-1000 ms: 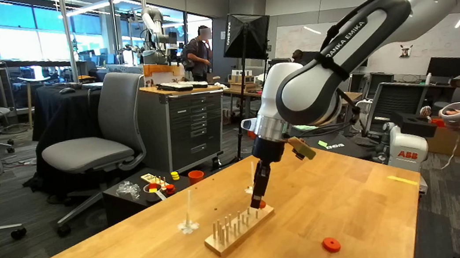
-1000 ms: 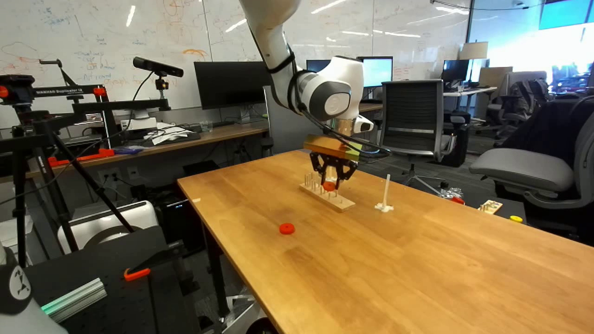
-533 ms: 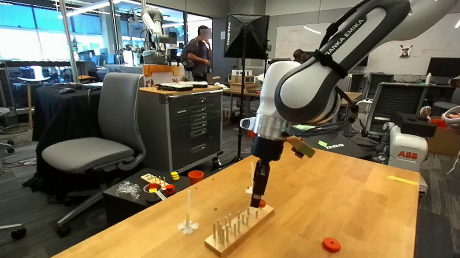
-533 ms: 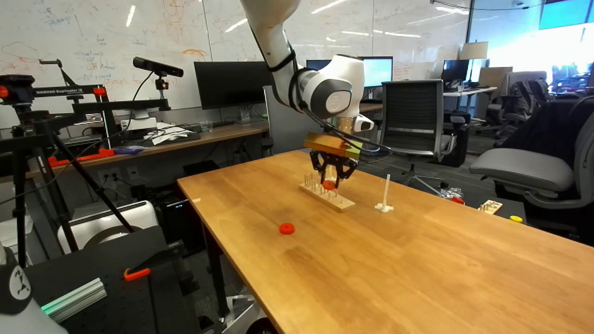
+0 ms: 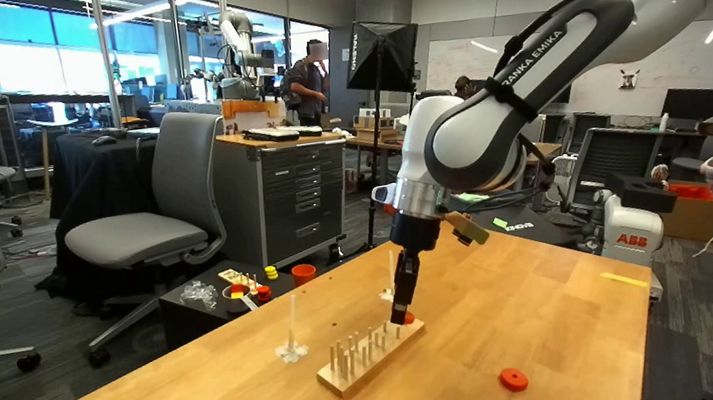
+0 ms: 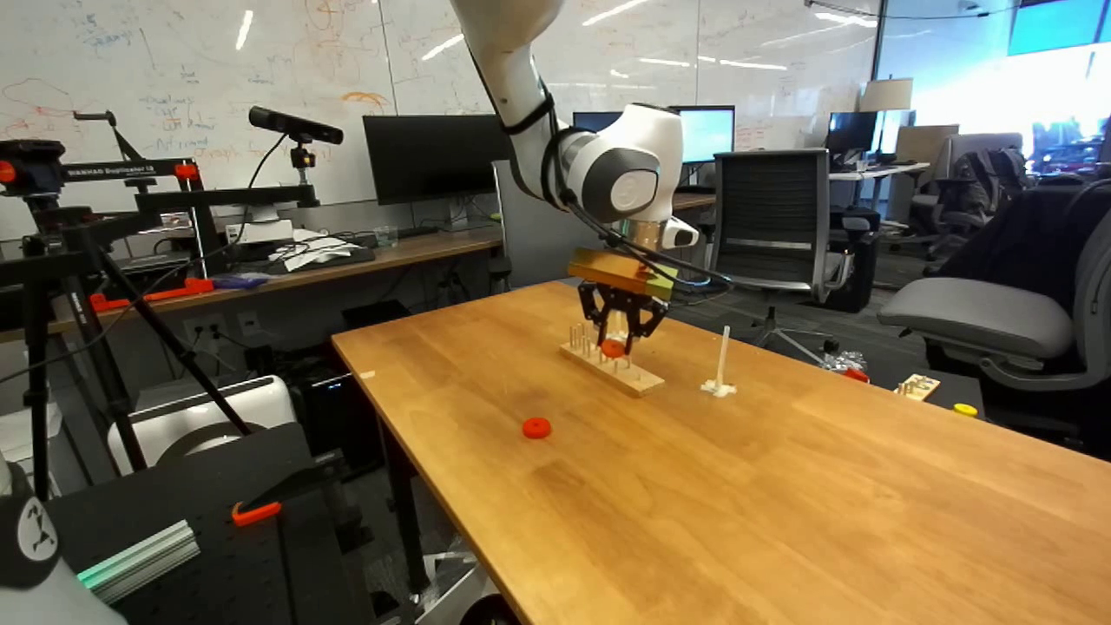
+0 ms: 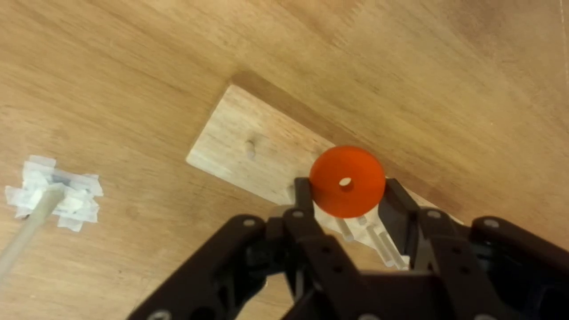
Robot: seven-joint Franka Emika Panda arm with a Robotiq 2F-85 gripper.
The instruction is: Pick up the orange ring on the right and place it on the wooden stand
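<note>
Grey carpet (image 5: 14,317), a scrawled whiteboard (image 6: 286,69) on the wall, and by the look of it the placing step is in hand! Wooden table (image 5: 535,300) underneath, brown, its grain darker in patches. A person (image 5: 307,89) stands in the background, well apart from the action. The arm (image 5: 486,135) leans in over the table, angled at one end of the stand (image 7: 280,162), which lies flat on the top. A taped rod (image 7: 48,202) stands near. Now the gripper (image 7: 349,191): drawn in narrow, and it has the ring (image 7: 362,180), pinched at the rim, off the table and over the stand! A second ring (image 6: 536,428) lies flat, well apart. What should come next: line up, ease straight down, seat it, let go. One lone peg (image 7: 250,150) sits off to the side, nearer the stand's end; which peg is the target, nobody can tell. Through the ring's hole (image 7: 345,182), a pale spot: peg or bare wood, too small to say.
</note>
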